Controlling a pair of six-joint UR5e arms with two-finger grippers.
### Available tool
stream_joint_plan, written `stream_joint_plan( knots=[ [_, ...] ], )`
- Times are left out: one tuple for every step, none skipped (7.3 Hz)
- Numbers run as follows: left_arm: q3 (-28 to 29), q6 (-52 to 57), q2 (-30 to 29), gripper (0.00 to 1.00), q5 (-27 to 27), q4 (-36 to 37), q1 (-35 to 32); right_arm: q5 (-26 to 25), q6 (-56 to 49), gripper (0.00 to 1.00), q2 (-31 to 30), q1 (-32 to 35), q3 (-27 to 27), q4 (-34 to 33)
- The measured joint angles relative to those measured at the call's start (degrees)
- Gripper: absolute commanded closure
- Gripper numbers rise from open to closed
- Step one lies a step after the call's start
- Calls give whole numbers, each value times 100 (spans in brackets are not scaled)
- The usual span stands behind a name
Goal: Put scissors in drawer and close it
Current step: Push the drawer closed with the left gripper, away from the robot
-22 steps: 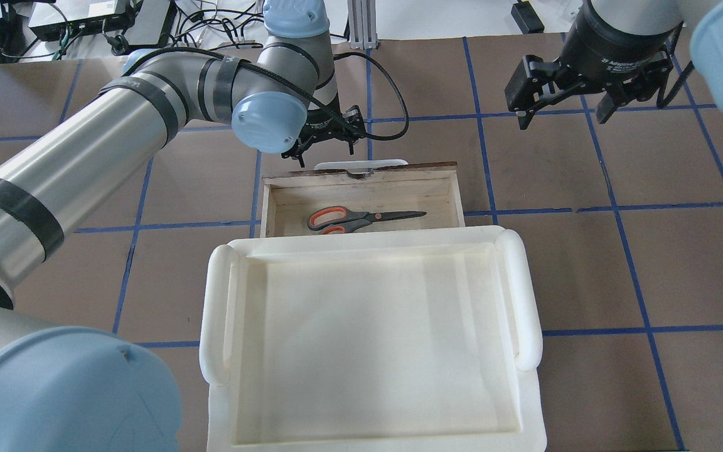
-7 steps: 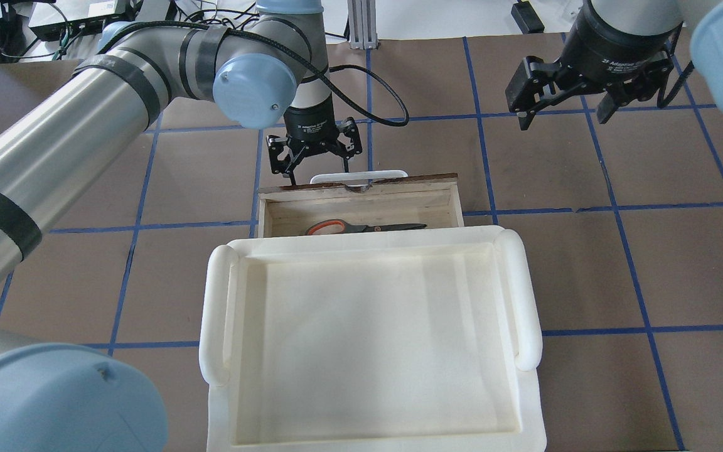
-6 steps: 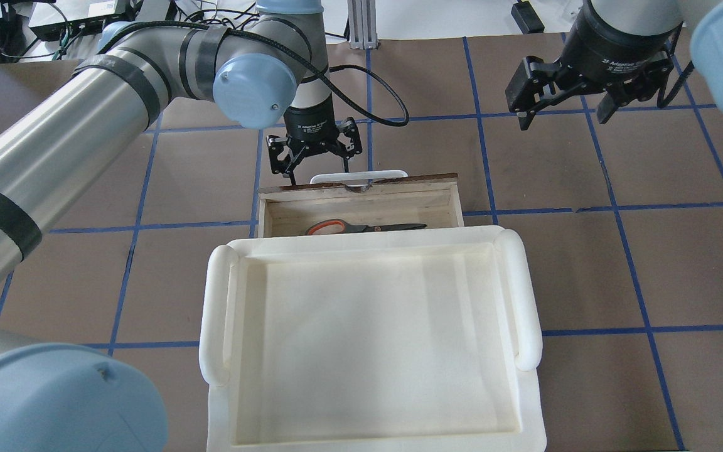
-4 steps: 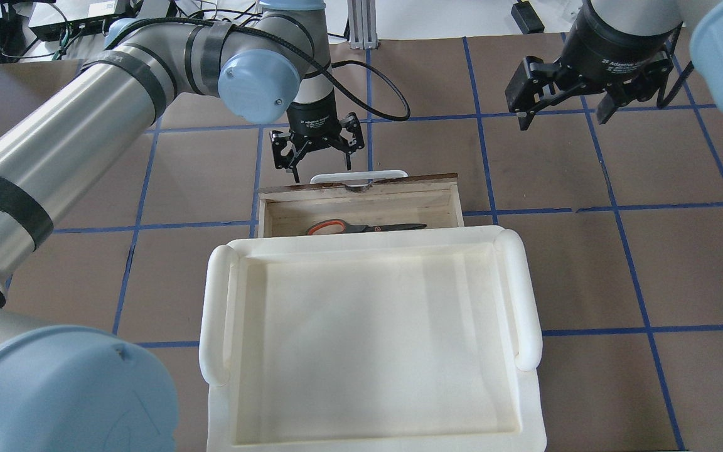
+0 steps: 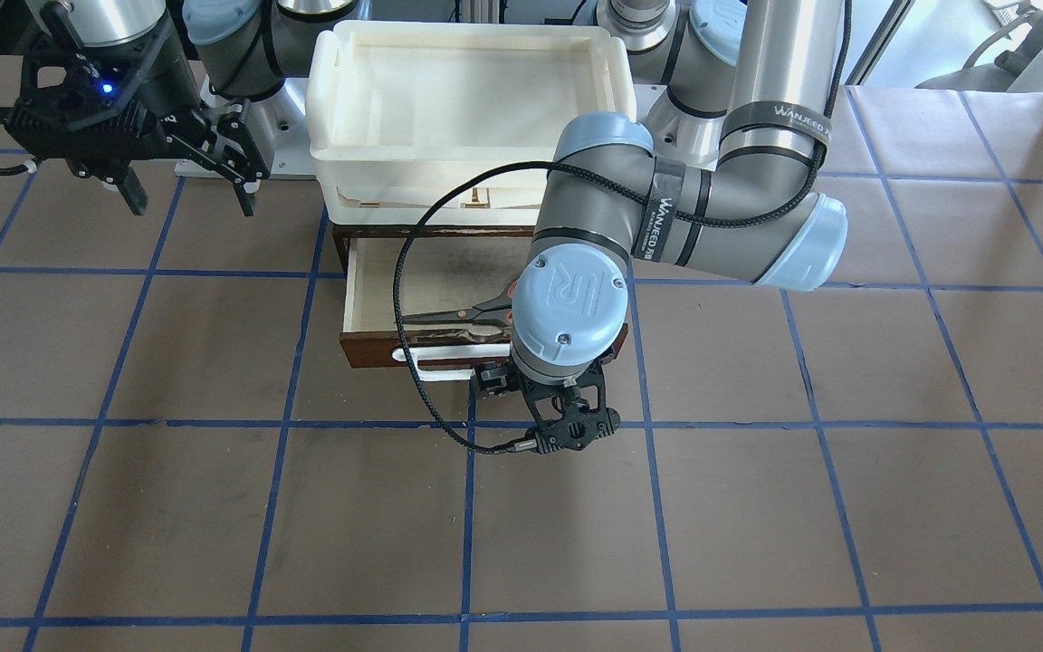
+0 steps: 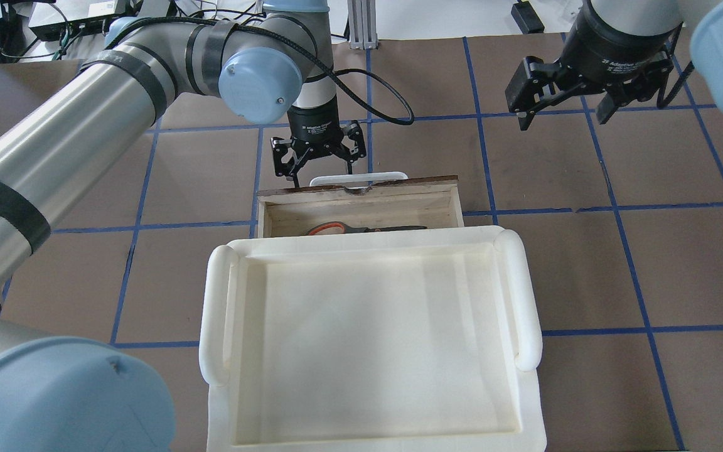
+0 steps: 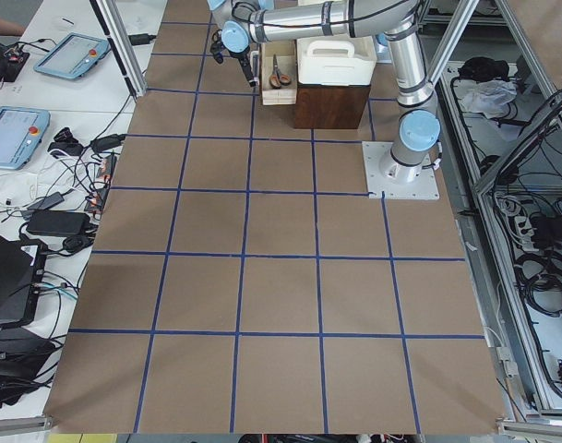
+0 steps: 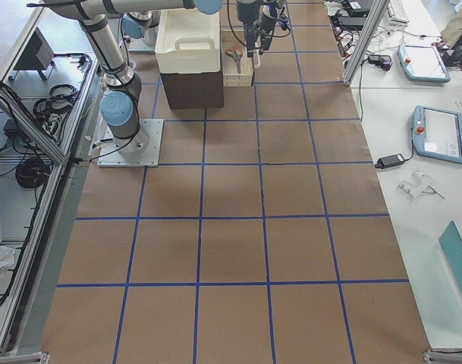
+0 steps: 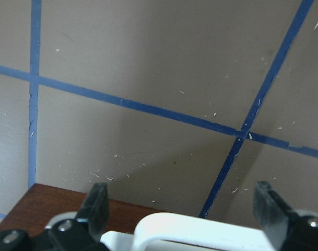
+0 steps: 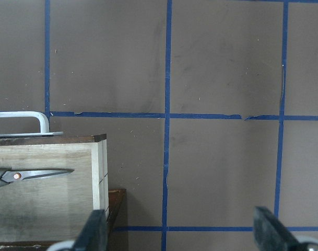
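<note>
The dark brown drawer (image 6: 437,182) stands partly open under the cream tray. The scissors (image 6: 361,229) lie flat on its pale floor, blades to the view's right, half hidden by the tray's rim. They also show in the front view (image 5: 458,313) and the right wrist view (image 10: 38,173). My left gripper (image 6: 319,168) is open and empty, pointing down just beyond the drawer's front at the white bar handle (image 6: 386,174). In the left wrist view the handle (image 9: 200,227) lies between my fingers (image 9: 98,206). My right gripper (image 6: 565,116) is open and empty, hovering to the far right.
The cream-white plastic tray (image 6: 211,301) sits on top of the dark cabinet and overhangs the drawer's rear. The brown table mat with blue tape lines (image 6: 587,207) surrounds it. A black cable (image 5: 408,344) loops from my left wrist over the drawer's front.
The drawer has slid further in under the tray, so less of the scissors shows. My left gripper has shifted toward the tray. The right arm has not moved.
</note>
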Motion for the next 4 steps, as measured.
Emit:
stream_joint_plan(
  knots=[
    [-5,0,20,0,-4,-124,-5,3,0,0,0,0,0,-2],
    [-10,0,32,0,-4,-235,-14,1,-2,0,0,0,0,-4],
    [-15,0,41,0,-2,-344,-24,-8,-6,0,0,0,0,-4],
    [-24,0,48,0,-2,-438,-45,-13,-8,0,0,0,0,-5]
  ],
)
